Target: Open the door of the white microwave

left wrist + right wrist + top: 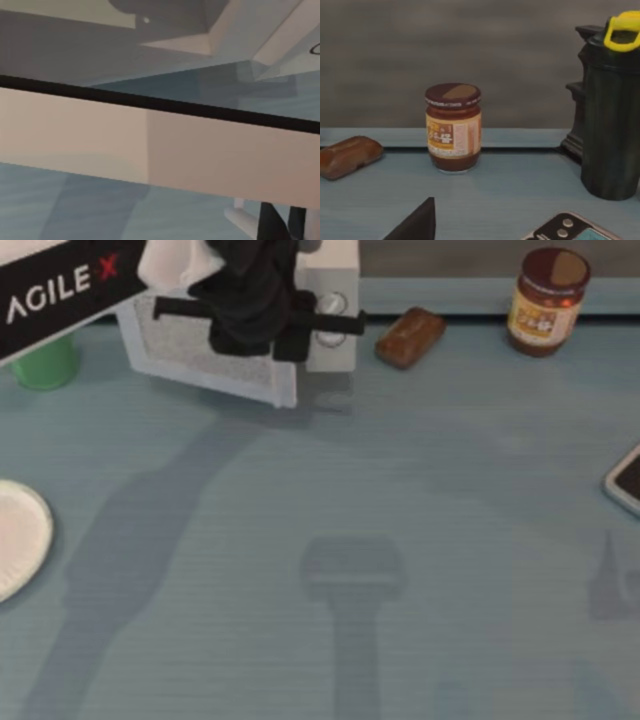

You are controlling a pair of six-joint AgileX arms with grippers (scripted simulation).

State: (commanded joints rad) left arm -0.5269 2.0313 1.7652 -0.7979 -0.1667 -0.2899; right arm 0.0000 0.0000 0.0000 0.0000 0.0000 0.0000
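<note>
Swinging out from the white microwave (335,280) at the upper left of the top view, the door (205,352) already stands partly open: its mesh window angles toward the table's near side, while its right end sits away from the knob panel. The left gripper (262,315) hangs over the door's top edge near the knobs, but whether its fingers are spread or pinching the handle I cannot tell; the left wrist view shows only pale panel surfaces close up. My judgement is that the door needs pulling wider. Only a dark fingertip of the right gripper is in view.

A pale blue table (400,540) carries a green cup (42,365), white plate (15,540), brown bread (410,337), sauce jar (547,302) and phone (628,478). Behind it stands a plain grey wall (470,45).
</note>
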